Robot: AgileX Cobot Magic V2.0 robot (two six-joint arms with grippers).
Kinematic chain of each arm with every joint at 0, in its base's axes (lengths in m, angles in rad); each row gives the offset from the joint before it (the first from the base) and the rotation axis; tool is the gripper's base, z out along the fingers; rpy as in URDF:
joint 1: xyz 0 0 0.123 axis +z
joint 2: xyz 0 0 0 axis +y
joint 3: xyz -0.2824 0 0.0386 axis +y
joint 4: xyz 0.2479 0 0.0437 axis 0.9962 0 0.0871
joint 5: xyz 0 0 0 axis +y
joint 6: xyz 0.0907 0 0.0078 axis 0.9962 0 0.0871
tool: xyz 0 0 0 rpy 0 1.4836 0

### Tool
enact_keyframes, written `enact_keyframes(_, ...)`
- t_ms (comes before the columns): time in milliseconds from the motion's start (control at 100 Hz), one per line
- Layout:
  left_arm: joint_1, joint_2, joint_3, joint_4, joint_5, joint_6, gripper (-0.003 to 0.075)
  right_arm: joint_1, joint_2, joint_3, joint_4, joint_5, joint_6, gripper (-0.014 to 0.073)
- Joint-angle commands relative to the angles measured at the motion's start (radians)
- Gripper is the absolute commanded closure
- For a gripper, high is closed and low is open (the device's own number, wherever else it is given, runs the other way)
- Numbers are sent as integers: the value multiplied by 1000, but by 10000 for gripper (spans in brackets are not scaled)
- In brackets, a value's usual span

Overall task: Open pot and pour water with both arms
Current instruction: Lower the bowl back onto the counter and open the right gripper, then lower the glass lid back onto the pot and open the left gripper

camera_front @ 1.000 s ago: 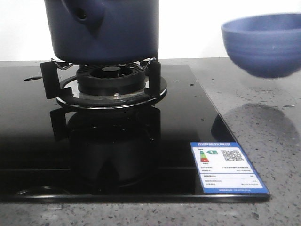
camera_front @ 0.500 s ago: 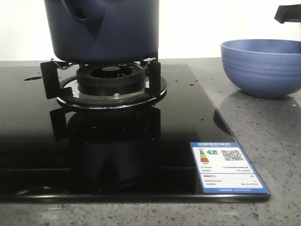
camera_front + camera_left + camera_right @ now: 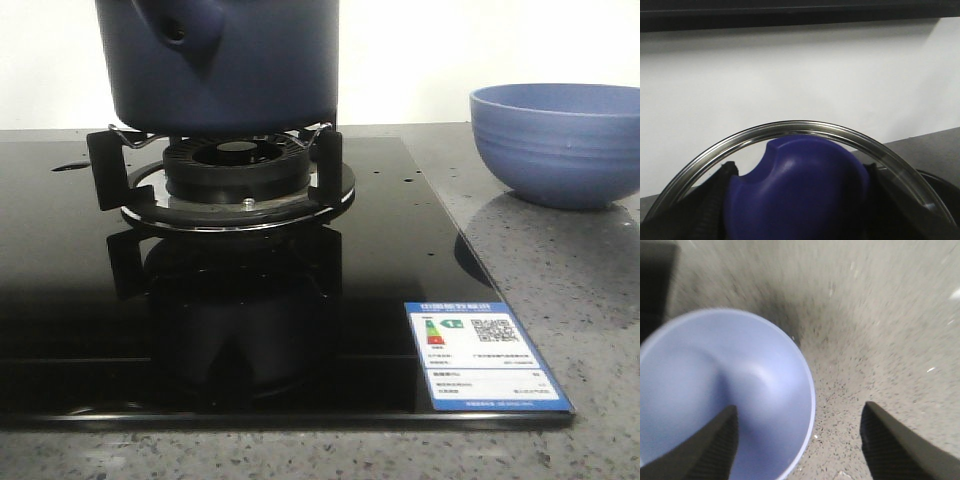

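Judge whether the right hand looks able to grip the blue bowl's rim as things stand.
Probably yes. The right hand is open above the bowl, one finger over its inside, the other over the countertop outside the rim, with nothing between. The view is blurred, though.

The left hand [image 3: 797,210] has its two dark fingers [image 3: 710,200] closed on the blue knob [image 3: 800,190] of a glass lid, one on either side of it. The right hand [image 3: 800,445] hangs with its fingers [image 3: 715,445] spread wide apart, gripping nothing. Neither arm shows in the front view.
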Motion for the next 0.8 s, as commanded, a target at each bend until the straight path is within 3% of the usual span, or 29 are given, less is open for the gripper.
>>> enact_keyframes(0,-57,0,-34,-117,-99,57,311,-3,-92,-23,22,-29,-13,157)
enact_keyframes(380,-304,166,-36,-167,-212,175,311,-3,-244,-19,57,60,-30,157)
enact_keyframes(790,-377,272,-36,-167,-281,210,311,-3,-264,-9,57,72,-30,157)
